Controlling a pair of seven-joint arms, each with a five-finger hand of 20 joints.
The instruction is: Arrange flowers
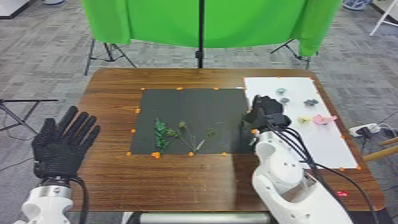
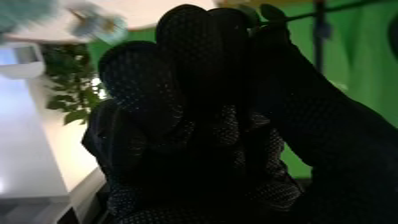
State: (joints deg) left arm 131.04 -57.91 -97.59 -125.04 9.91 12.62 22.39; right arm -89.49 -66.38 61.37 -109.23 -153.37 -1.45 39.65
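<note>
In the head view my right hand (image 1: 266,114) is over the seam between the black mat (image 1: 169,107) and the white sheet (image 1: 269,85). The right wrist view shows my right hand (image 2: 200,110) with thumb and finger pinching a thin dark green stem (image 2: 329,11); pale blue blooms (image 2: 108,29) are beyond the fingers. A leafy green sprig (image 1: 161,134) and thin branching stems (image 1: 188,139) lie on the mat. Bluish flower heads (image 1: 311,102), a yellow one (image 1: 304,119) and a pink one (image 1: 323,119) rest on the sheet. My left hand (image 1: 60,150) is open at the table's left edge.
Small orange markers (image 1: 155,155) line the mat and sheet on the brown table (image 1: 111,175). Behind the table hangs a green cloth (image 1: 160,22) on a black stand. A red object (image 1: 342,193) sits near the right front corner.
</note>
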